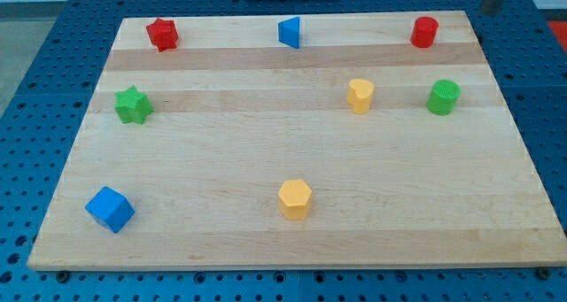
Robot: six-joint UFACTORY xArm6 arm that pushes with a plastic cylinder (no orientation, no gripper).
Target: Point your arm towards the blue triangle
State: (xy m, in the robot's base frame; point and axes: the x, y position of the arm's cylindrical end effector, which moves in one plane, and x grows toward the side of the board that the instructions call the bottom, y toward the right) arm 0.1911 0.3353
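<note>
Only a short dark stub of the rod shows at the view's top right corner, beyond the board, and my tip sits there off the wood, well apart from every block; it touches nothing, and its very end is blurred, so I cannot tell more about it.

Along the wooden board, starting at its left edge: a blue cube lies near the bottom left corner, a green star sits by the left edge about halfway up, and a red star rests near the top left corner.

Toward the middle, a yellow hexagon stands near the bottom edge, and the blue triangle stands at the top edge, roughly centred along it, between the red star and the blocks on the right.

Further right, a yellow block, rounded in shape, lies in the upper half. A red cylinder sits near the top right corner, the block nearest my tip. A green cylinder rests below it by the right edge, near the yellow block.
</note>
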